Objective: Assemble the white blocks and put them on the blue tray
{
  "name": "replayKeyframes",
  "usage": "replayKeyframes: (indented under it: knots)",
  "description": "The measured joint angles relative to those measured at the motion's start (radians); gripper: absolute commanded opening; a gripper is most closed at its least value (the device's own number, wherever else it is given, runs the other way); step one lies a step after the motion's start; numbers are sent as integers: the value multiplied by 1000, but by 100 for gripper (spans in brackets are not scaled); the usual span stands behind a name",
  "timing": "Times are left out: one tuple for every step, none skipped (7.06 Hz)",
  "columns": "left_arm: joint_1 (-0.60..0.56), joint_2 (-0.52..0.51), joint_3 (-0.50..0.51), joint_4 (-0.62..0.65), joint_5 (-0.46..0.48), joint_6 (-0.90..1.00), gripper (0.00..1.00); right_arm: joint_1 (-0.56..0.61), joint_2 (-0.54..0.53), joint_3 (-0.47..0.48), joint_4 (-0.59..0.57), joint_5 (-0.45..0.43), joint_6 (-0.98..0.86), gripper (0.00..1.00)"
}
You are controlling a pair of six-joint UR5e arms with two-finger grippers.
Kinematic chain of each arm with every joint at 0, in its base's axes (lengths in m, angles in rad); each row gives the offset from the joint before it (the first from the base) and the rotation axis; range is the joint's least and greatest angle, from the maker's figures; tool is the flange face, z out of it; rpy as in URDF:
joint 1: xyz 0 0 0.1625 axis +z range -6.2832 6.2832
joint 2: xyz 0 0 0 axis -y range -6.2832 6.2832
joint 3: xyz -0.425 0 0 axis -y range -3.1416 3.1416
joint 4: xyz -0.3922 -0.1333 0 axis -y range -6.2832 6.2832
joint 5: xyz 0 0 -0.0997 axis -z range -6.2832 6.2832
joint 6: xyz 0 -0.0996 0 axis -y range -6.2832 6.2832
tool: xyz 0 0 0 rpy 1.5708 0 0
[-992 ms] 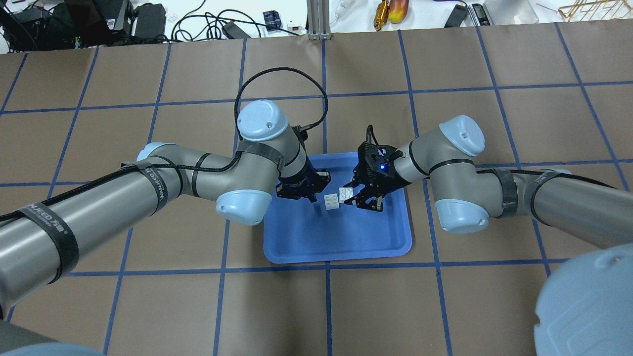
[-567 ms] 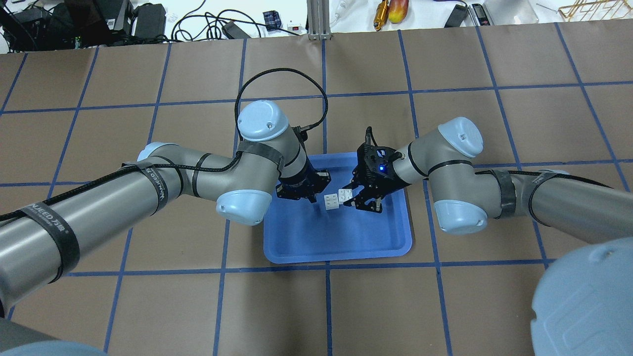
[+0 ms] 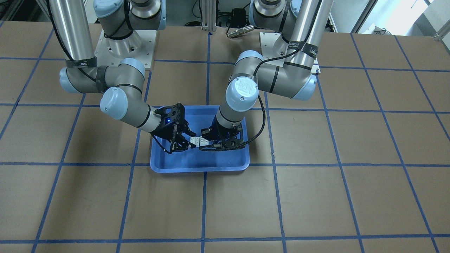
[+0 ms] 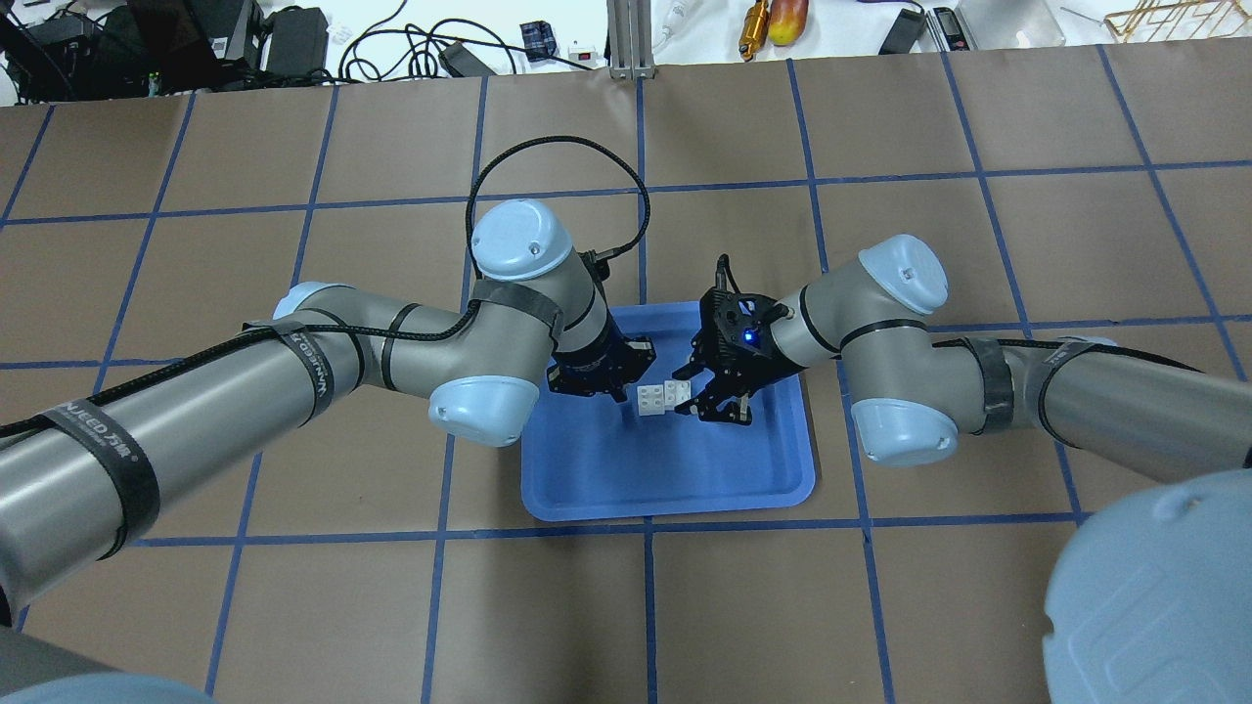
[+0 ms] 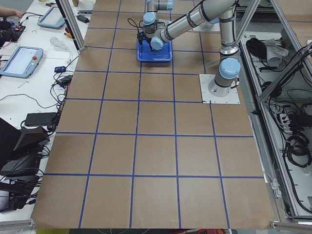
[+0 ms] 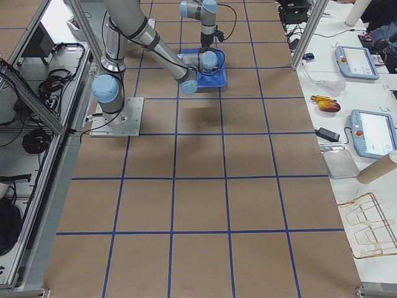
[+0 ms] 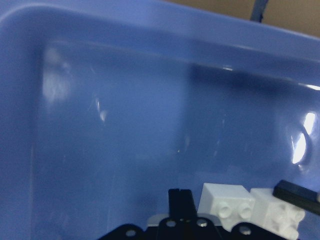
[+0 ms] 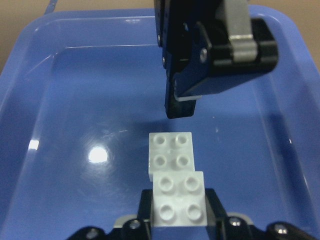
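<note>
Overhead: left tool [image 4: 629, 375] low over blue tray [image 4: 685, 479], fingers closed, gripping nothing. Just off its tips a loose white block [image 4: 650, 400] lies on the tray floor, studs up. Touching it, the second white block [image 4: 677, 394], clenched in right tool [image 4: 700, 397]. Tray on brown surface [image 4: 880, 606].

white blocks [image 4: 657, 398], blue tray [image 4: 675, 474], brown table [image 4: 763, 606]

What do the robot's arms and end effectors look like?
The left arm and right arm are grey tubes with pale blue joint caps and black straps. A black braided cable loops from the left wrist. The left end effector and right end effector are black; the right shows a blue light.
</note>
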Motion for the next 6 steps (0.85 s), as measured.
replayKeyframes:
  knots:
    - [0, 0, 0, 0, 0, 0, 0, 0, 0, 14, -4, 1, 1, 100]
    - [-1, 0, 0, 0, 0, 0, 0, 0, -3, 29, -14, 1, 5, 100]
    - [-1, 0, 0, 0, 0, 0, 0, -1, -8, 27, -27, 2, 29, 100]
    - [-2, -1, 0, 0, 0, 0, 0, -4, -14, 1, -38, 1, 87, 100]
    - [-4, -2, 0, 0, 0, -1, 0, -7, -28, -48, -38, -5, 164, 100]
    - [-7, -4, 0, 0, 0, -3, 0, -8, -54, -108, 3, -20, 232, 100]
